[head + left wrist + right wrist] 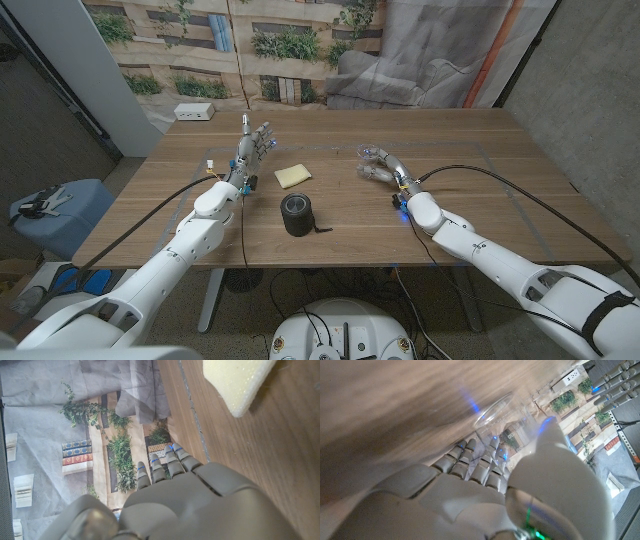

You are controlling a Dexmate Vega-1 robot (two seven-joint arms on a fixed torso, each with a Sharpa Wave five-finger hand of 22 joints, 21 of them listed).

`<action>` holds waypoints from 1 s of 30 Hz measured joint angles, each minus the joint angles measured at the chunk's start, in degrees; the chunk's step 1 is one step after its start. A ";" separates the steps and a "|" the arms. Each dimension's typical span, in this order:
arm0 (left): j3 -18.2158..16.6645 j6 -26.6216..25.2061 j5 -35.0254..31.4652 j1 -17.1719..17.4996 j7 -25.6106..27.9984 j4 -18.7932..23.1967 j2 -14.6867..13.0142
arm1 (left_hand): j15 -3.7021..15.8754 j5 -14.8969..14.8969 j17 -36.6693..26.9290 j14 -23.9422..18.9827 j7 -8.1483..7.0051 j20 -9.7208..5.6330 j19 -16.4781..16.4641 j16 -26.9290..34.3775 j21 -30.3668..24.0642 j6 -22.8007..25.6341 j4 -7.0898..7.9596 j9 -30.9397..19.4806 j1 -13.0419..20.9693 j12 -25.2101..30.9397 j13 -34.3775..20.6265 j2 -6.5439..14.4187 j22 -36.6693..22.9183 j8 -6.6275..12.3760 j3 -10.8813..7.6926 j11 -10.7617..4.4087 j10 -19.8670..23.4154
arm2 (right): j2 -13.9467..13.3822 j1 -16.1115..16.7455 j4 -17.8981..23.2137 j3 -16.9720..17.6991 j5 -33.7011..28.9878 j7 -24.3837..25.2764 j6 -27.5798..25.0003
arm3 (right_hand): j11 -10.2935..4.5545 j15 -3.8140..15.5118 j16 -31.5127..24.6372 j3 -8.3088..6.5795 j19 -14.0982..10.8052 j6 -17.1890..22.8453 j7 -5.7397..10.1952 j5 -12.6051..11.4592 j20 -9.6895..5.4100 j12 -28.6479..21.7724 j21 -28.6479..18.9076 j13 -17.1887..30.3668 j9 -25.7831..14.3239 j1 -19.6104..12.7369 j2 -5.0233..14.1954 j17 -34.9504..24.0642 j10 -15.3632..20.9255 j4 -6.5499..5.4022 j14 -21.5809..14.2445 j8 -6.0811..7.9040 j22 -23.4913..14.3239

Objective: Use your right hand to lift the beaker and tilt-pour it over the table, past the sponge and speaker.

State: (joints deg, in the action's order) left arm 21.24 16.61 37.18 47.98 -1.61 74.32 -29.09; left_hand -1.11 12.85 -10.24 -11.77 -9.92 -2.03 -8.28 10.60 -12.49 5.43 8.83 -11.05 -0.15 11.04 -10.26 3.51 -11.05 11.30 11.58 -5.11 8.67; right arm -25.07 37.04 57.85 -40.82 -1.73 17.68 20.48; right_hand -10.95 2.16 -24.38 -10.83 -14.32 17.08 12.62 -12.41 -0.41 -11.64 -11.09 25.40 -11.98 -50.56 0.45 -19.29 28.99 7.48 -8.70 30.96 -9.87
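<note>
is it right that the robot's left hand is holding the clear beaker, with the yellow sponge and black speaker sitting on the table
Not quite: the right hand holds the clear beaker, as the head view shows. The left hand holds nothing, fingers apart. The yellow sponge and black speaker do sit on the table.

right hand (381,166) grips beaker (368,153) — sponge (292,175), speaker (297,214)

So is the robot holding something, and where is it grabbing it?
Yes. The right hand holds the clear beaker, fingers and thumb wrapped around its side wall just below the rim. The left hand holds nothing, fingers up and apart.
</note>
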 measured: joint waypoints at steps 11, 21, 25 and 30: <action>0.00 0.00 0.00 0.00 -0.02 0.01 -0.03 | 0.00 0.00 0.00 0.00 0.00 0.00 0.00 0.00 0.00 0.00 0.00 0.00 0.00 0.00 0.00 0.00 0.00 0.00 0.00 0.00 0.00 | -0.38 -1.39 -2.23 0.16 2.90 -5.80 1.34 | 2.05 0.08 1.83 1.13 1.24 -4.02 0.05 -0.78 0.40 0.43 0.45 -0.17 0.26 3.44 -1.25 0.46 -4.68 -0.20 2.78 -2.61 0.14; 0.00 0.00 0.00 0.03 -0.02 0.05 -0.03 | 0.00 0.00 0.00 0.00 0.00 0.00 0.00 0.00 0.00 0.00 0.00 0.00 0.00 0.00 0.00 0.00 0.00 0.00 0.00 0.00 0.00 | -0.65 -2.18 -3.82 0.19 4.76 -10.35 3.12 | 2.90 -0.22 3.19 1.75 2.08 -7.03 -0.27 -1.35 0.84 0.85 0.67 -0.45 0.26 4.20 -1.57 0.70 -7.96 -0.05 4.70 -4.41 0.12; 0.00 0.01 0.00 0.02 -0.02 0.06 -0.02 | 0.00 0.00 0.00 0.00 0.00 0.00 0.00 0.00 0.00 0.00 0.00 0.00 0.00 0.00 0.00 0.00 0.00 0.00 0.00 0.00 0.00 | -0.81 -2.37 -4.34 0.27 5.22 -11.43 3.82 | 2.91 -0.22 3.62 1.91 2.46 -8.02 -0.26 -1.40 1.22 0.84 0.69 -0.58 0.25 4.70 -2.11 0.96 -8.96 0.11 5.33 -4.94 0.16; 0.00 0.01 0.00 0.03 -0.02 0.06 -0.02 | 0.00 0.00 0.00 0.00 0.00 0.00 0.00 0.00 0.00 0.00 0.00 0.00 0.00 0.00 0.00 0.00 0.00 0.00 0.00 0.00 0.00 | -0.97 -2.57 -4.96 0.31 5.80 -12.93 4.91 | 3.74 -0.56 4.72 2.40 3.69 -10.64 -1.28 -2.75 1.62 0.87 0.76 -0.71 0.23 4.32 -3.40 1.28 -11.99 0.60 6.89 -6.42 0.11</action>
State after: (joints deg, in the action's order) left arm 21.24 16.62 37.18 48.01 -1.63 74.38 -29.11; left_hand -1.11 12.85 -10.24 -11.77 -9.92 -2.03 -8.28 10.60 -12.49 5.43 8.83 -11.05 -0.15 11.04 -10.26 3.51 -11.04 11.30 11.58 -5.11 8.67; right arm -26.05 34.47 52.89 -40.52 4.07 4.76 25.39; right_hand -7.21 1.60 -19.67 -8.43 -10.63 6.44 11.34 -15.16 1.21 -10.78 -10.33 24.69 -11.75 -46.23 -2.95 -18.01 17.00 8.08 -1.81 24.53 -9.76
